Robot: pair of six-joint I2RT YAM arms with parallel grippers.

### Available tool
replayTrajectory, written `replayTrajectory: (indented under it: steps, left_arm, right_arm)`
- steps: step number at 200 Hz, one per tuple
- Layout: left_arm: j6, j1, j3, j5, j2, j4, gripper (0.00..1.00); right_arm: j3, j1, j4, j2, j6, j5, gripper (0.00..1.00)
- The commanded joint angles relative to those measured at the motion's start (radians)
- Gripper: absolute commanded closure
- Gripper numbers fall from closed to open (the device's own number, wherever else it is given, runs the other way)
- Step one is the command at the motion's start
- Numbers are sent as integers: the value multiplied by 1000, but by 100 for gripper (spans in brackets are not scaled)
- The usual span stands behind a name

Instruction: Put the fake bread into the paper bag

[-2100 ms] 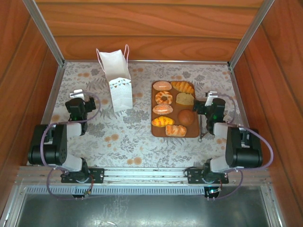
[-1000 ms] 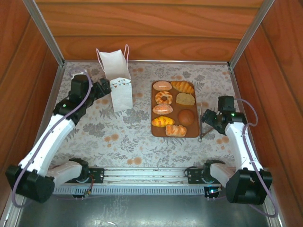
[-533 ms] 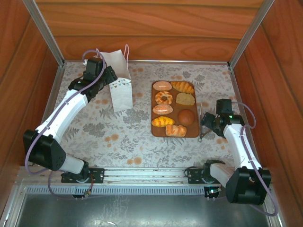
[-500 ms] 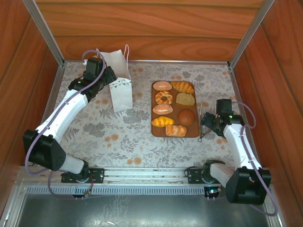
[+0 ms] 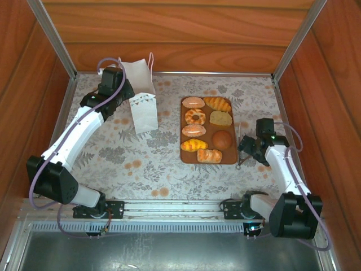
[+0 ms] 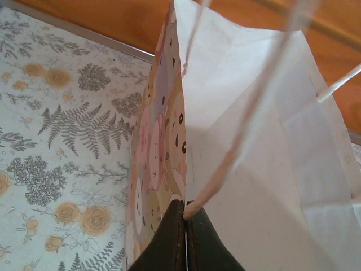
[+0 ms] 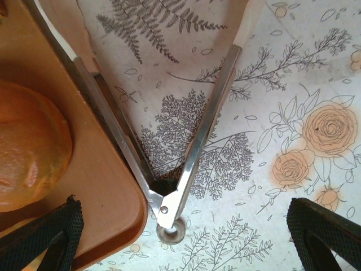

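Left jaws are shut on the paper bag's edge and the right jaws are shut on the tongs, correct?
No: the right jaws are open, wide apart on either side of the tongs, as the right wrist view shows. The rest holds.

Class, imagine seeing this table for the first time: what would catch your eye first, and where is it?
The brown tray of golden fake bread stands out right of centre on the flowered table. At the far left a white paper bag stands upright, the left gripper shut on its rim. Metal tongs lie beside the tray's right edge, under the open right gripper.
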Motion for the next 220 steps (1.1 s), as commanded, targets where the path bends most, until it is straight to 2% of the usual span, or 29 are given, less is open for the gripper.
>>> replayTrajectory:
  steps: [1,41,103,171,220]
  left_arm:
    - [52,0,-1,32,-51,-29,100]
    - [75,0,-41,125,-113,-37,100]
    - [22,1,-106,235,-184,-38,100]
    - [-10,0,-159,270,-216,-38,100]
    - [-35,0,-180,313,-213,-20,100]
  right_arm:
    - [-19,8,29,46,5,-45,0]
    - [40,8,43,167,-1,-51,0]
    - [110,6,61,305,9,-30,0]
    - [166,-11,74,419,-45,-14,1]
    - [179,-33,85,467,-59,-45,9]
